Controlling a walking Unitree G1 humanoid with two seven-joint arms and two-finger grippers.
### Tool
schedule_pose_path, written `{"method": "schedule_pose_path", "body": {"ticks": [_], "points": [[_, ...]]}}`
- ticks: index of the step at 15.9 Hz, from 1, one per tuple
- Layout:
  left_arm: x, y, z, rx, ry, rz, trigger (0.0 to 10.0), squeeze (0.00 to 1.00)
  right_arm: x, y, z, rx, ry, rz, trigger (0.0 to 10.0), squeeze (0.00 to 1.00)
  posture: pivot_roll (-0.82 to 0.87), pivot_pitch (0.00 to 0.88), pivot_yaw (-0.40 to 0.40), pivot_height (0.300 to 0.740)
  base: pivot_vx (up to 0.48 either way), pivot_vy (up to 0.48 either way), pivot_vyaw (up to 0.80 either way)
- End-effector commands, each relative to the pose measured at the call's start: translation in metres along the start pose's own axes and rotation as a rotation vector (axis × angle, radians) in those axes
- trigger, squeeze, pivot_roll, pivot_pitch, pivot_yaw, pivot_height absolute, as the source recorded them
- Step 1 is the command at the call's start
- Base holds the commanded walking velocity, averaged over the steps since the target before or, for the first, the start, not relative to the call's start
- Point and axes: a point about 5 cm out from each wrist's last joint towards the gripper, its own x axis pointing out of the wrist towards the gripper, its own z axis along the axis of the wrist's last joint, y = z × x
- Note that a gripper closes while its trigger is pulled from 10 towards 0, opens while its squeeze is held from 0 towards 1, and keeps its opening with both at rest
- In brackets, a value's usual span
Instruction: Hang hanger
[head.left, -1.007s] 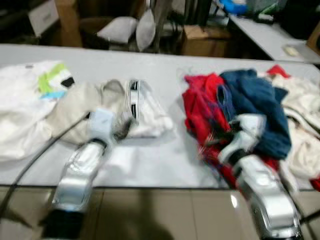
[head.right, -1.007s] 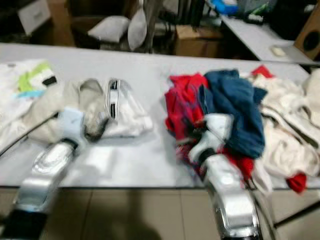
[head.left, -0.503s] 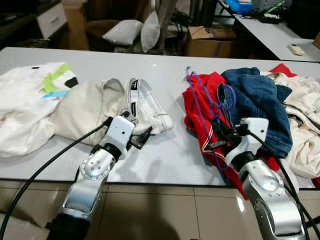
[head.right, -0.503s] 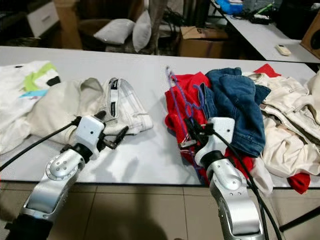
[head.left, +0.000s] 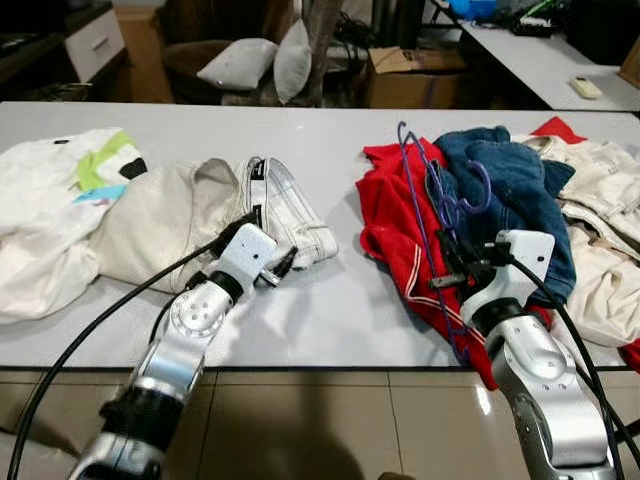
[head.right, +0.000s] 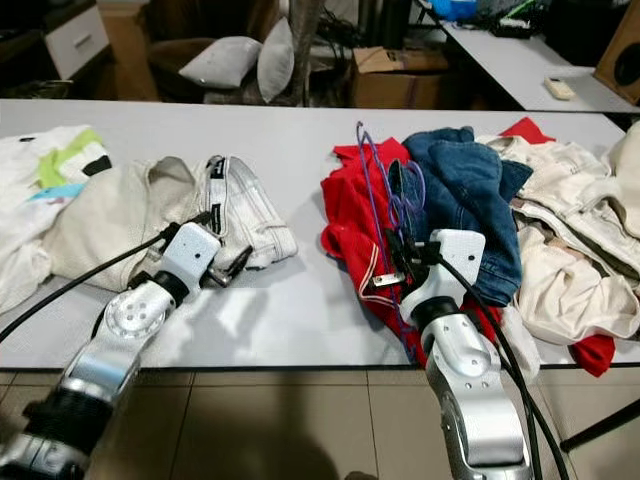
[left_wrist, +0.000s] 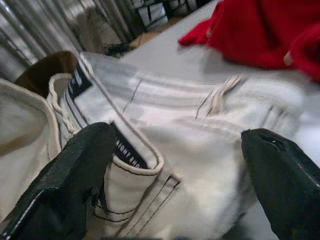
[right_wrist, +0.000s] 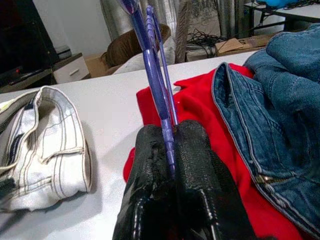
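Left eye view: a long grey table (head.left: 330, 320) is carrying heaps of clothes. Toward its left edge a white shirt (head.left: 45, 215) with a green patch is lying beside a cream garment (head.left: 150, 215). White jeans (head.left: 290, 205) are resting folded near the middle. Toward the right edge a red garment (head.left: 400, 225) is lying under blue jeans (head.left: 520, 190), with cream clothes (head.left: 600, 200) piled past them. The left gripper (head.left: 283, 266) is hovering at the near edge of the white jeans. The right gripper (head.left: 447, 268) is reaching over the red garment near the table's front edge, gripping a purple hanger (head.left: 425, 200) that is rising upright from its fingers, hook at the top over the blue jeans.

Right eye view: the same scene is showing; pillows (head.right: 235, 60) and a cardboard box (head.right: 385, 62) are sitting beyond the table's far edge.

Left wrist view: the left gripper's fingers (left_wrist: 65, 185) are standing spread wide, with the white jeans' waistband between them. A black label with white letters is showing inside the waistband; its writing is too blurred to read.

Right wrist view: the right gripper's fingers (right_wrist: 150, 200) are pressing together, pinching the purple hanger's thin bar, which is running up out of the frame. The red garment and blue jeans are lying just behind.
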Motion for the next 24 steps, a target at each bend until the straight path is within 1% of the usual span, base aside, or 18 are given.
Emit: {"method": "schedule_pose_path", "body": {"ticks": [1,2,4,7,9,14,19,24], "points": [[0.003,0.004,-0.004,0.057,0.016,0.009,0.4,0.00,0.002,0.001,0.005,-0.007,-0.031,-0.005,10.0,0.00,-0.09,0.000,0.043,0.740,0.000,0.000,0.00],[0.005,0.008,-0.006,0.105,0.033,0.030,0.0,0.00,0.001,0.001,0.004,-0.007,-0.033,-0.013,10.0,0.00,-0.09,0.000,0.049,0.740,0.000,0.000,0.00],[0.008,0.016,-0.009,0.175,0.051,0.073,0.0,0.00,0.001,0.003,0.004,-0.002,-0.037,-0.025,10.0,0.00,-0.09,0.000,0.061,0.740,0.000,0.000,0.00],[0.009,0.023,-0.009,0.197,0.044,0.118,0.0,0.00,0.001,0.005,0.004,0.002,-0.041,-0.028,10.0,0.00,-0.09,0.000,0.063,0.740,0.000,0.000,0.00],[0.008,0.023,-0.012,0.218,0.045,0.127,0.0,0.00,0.002,0.007,0.003,0.006,-0.042,-0.023,10.0,0.00,-0.08,0.000,0.060,0.740,0.000,0.000,0.00],[0.009,0.028,-0.019,0.320,0.099,0.135,0.0,0.00,0.005,0.008,0.004,0.004,-0.050,-0.021,10.0,0.00,-0.08,0.000,0.060,0.740,0.000,0.000,0.00],[0.009,0.029,-0.021,0.354,0.106,0.114,0.0,0.00,0.005,0.009,0.004,0.005,-0.055,-0.025,10.0,0.00,-0.08,0.000,0.065,0.740,0.000,0.000,0.00],[0.006,0.036,-0.020,0.381,0.092,0.099,0.0,0.00,0.006,0.010,0.003,0.007,-0.058,-0.019,10.0,0.00,-0.06,0.000,0.062,0.740,0.000,0.000,0.00]]}}
